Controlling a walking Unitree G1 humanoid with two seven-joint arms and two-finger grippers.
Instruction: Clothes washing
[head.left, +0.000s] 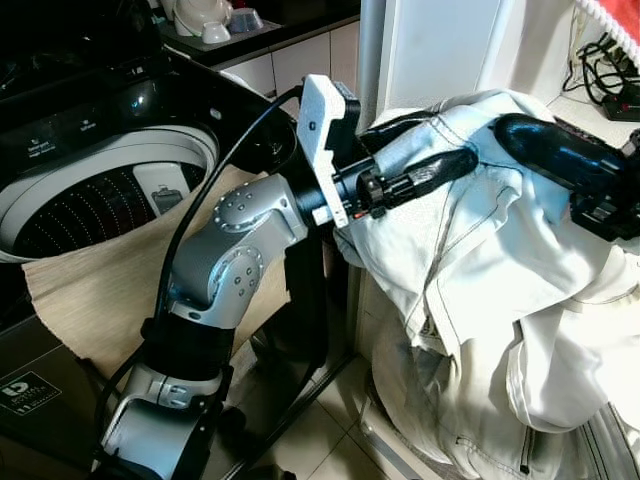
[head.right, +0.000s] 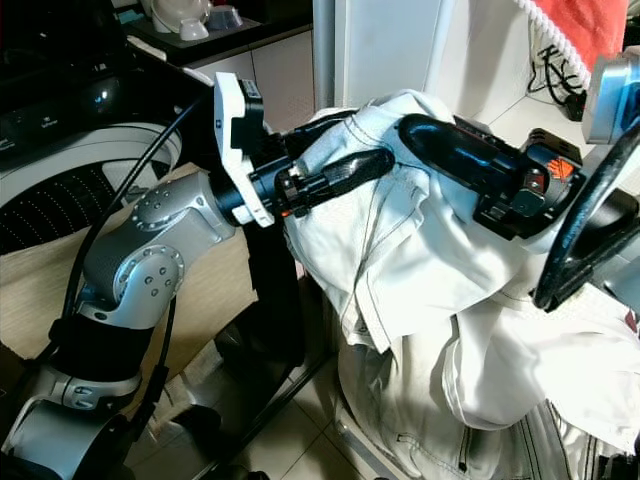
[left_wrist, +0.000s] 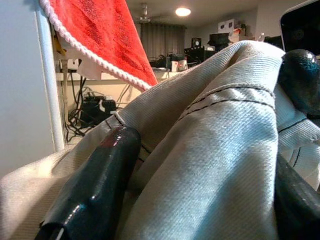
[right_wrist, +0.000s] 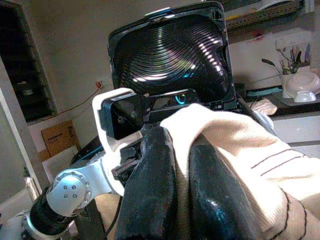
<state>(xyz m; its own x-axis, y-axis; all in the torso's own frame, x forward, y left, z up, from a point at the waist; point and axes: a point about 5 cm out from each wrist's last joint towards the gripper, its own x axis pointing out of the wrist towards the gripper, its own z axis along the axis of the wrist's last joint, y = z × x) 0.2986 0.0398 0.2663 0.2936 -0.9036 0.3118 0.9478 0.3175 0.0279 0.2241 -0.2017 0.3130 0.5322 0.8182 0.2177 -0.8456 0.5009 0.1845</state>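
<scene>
Both grippers were up at chest height with a cream denim jacket (head.left: 470, 250) bunched between them, held in the air beside the open top-loading washing machine (head.left: 90, 190), off its right-hand edge and not yet over the drum (head.left: 80, 215). The left gripper (head.left: 420, 175) had its fingers open around a thick fold near the top of the bundle; the left wrist view showed one black finger (left_wrist: 92, 190) pressed into the cloth with a stitched seam ridge running past it. The right gripper (head.right: 455, 160) had its two fingers (right_wrist: 150, 190) close together with a wad of the same fabric pinched between them. The rest of the garment hung loose below toward the tiled floor (head.left: 310, 440). Judged by the weave and the dark topstitching, the cloth looked heavy for a garment, soft and limp, not slippery, nothing fragile about it; it would likely sag and trail, so the hanging tail could catch on the machine's rim. The seam-thick folds and collar area seemed the surest places to grip, since single layers would probably slide out. A beige cloth (head.left: 110, 290) lay draped over the machine's front edge. Writing: a small black label (head.left: 28, 392) sat low on the machine's front, its print too small to read; white marks on the control panel (head.left: 60, 135) were likewise illegible. No brand could be made out on the jacket.
</scene>
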